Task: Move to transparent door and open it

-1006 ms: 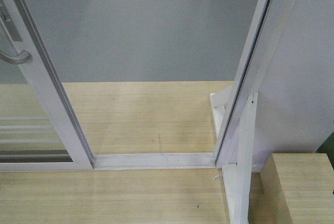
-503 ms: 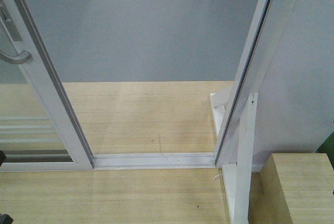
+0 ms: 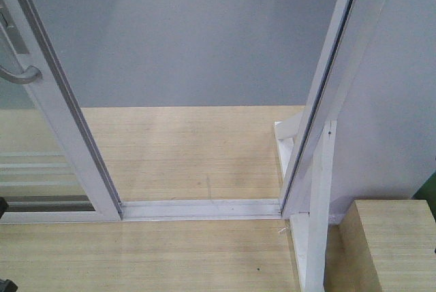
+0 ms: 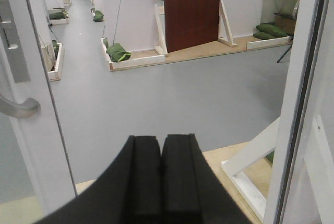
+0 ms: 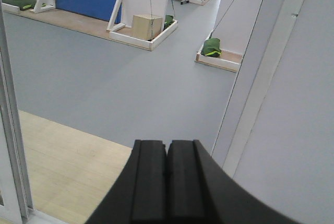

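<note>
The transparent door [image 3: 61,135] stands at the left of the front view, its white stile slanting down to the floor track [image 3: 201,209]. Its curved silver-grey handle [image 3: 19,74] shows on the stile. Between the stile and the right jamb [image 3: 320,101] is a wide open gap. In the left wrist view my left gripper [image 4: 162,139] is shut on nothing, with the door stile [image 4: 36,145] and the handle [image 4: 20,109] to its left, apart from it. My right gripper [image 5: 167,143] is shut and empty, in front of the gap.
A pale wooden box [image 3: 388,244] sits on the wood floor at the lower right, beside a white brace [image 3: 317,224] of the jamb. Beyond the track lie wood floor, then grey floor. A white wall panel [image 5: 292,104] fills the right. A small dark part [image 3: 2,205] pokes in at the left edge.
A small dark part has come into the front view at the lower left edge. The door, the frame and the view itself stay nearly the same.
</note>
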`<state>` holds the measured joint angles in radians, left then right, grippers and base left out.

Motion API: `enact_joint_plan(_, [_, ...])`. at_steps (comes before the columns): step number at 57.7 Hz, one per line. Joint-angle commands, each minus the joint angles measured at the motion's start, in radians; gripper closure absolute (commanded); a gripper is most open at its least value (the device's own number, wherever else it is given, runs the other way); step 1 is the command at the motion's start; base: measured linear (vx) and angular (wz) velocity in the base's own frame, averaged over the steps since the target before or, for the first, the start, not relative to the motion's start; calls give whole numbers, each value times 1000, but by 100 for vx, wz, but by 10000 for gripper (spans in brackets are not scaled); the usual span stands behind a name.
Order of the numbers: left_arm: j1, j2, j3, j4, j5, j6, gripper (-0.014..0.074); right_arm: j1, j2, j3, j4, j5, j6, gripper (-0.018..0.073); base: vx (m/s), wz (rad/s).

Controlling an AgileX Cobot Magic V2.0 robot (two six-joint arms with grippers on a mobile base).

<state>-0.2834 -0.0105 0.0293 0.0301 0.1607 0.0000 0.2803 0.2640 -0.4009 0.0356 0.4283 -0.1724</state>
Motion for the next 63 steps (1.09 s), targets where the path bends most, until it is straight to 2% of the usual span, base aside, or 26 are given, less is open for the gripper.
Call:
enact_joint_plan(1, [-6, 0, 11, -2, -81, -5, 603, -5, 8, -30, -2, -81, -3, 564, 0, 0])
enact_joint_plan(24, [-6, 0, 11, -2, -81, -5, 603, -5, 7, -13, -28, -80, -7, 564, 0, 0])
enact_joint_plan(30, [-6, 0, 11, -2, -81, -5, 603, -5, -36, 104, -24, -125, 6, 564, 0, 0])
enact_joint_plan(44, [-6, 0, 11, -2, -81, -5, 603, -5, -295, 431, 16, -290, 72, 564, 0, 0])
enact_joint_plan(63, [-6, -2, 11, -2, -81, -5, 603, -5, -286, 435, 11, -276, 83, 564, 0, 0])
